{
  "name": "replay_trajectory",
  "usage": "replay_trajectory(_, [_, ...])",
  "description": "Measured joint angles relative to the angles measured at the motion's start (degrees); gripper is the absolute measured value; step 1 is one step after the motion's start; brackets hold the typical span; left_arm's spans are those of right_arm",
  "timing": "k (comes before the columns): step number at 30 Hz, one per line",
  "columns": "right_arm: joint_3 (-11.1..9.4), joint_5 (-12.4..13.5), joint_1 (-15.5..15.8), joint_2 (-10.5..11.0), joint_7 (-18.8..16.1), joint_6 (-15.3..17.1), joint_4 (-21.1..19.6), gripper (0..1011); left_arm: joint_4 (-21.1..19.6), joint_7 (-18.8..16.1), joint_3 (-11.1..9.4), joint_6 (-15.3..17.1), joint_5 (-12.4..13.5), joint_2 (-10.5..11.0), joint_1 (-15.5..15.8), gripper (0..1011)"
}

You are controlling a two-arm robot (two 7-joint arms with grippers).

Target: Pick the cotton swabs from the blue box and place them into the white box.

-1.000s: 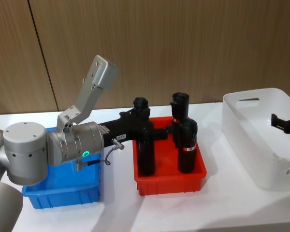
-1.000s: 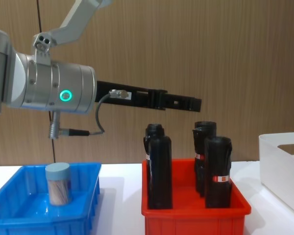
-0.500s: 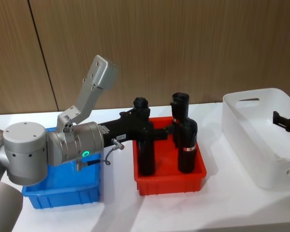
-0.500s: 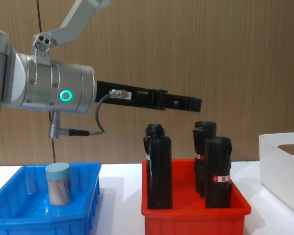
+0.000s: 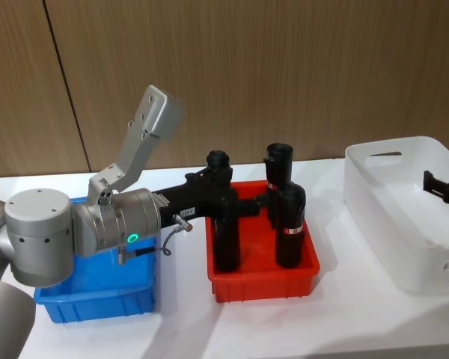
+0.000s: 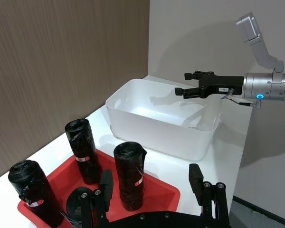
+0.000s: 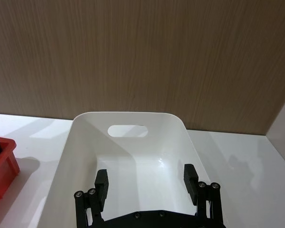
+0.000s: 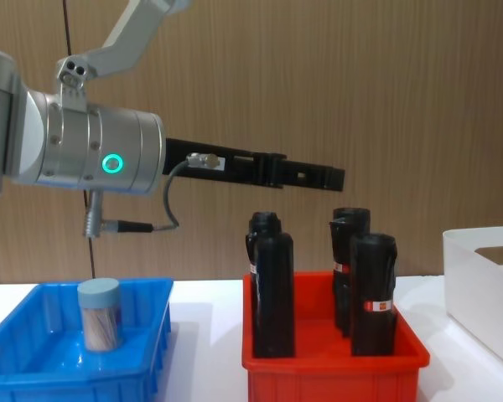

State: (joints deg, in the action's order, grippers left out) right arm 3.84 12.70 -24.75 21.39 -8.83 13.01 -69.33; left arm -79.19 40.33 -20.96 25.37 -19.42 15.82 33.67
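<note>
1 tub of cotton swabs [image 8: 99, 314] stands upright, lid on, in the blue box [image 8: 33, 356] at the lower left of the chest frame, with nothing touching it. In the head frame the blue box sits lower left, mostly hidden behind the left arm [image 5: 82, 232]. The left gripper [image 8: 332, 177] reaches level across the middle of the chest frame, above the red bin [image 8: 335, 373] and its 4 rolls of black plastic bags, well apart from the tub. Its fingers [image 6: 194, 176] are spread and hold nothing. The white box [image 5: 404, 224] is at the right edge of the head frame, just beside the red bin. The right gripper [image 7: 145, 183] hangs over the inside of the white box, fingers apart, nothing between them.
</note>
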Motion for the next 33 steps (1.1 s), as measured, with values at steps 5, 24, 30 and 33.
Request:
replay_trajectory(5, [0.0, 0.0, 0.1, 0.0, 0.0, 0.0, -0.1, 1002, 0.0, 0.0, 0.0, 0.0, 0.0, 0.0, 0.0, 1004])
replay_trajectory(24, [2.1, 0.8, 6.0, -0.4, 1.2, -2.6, -7.6, 1001, -2.8, -7.9, -1.0, -4.9, 1.5, 1.2, -4.0, 1004])
replay_trajectory(30, [3.2, 1.3, 9.1, -0.7, 1.8, -3.9, -11.4, 1001, -4.4, -12.6, -1.6, -7.8, 2.5, 1.9, -6.4, 1004])
replay_trajectory(33, [4.0, 1.6, 11.2, -0.9, 2.2, -4.8, -14.0, 1001, -5.2, -14.8, -1.9, -9.2, 2.9, 2.3, -7.5, 1004])
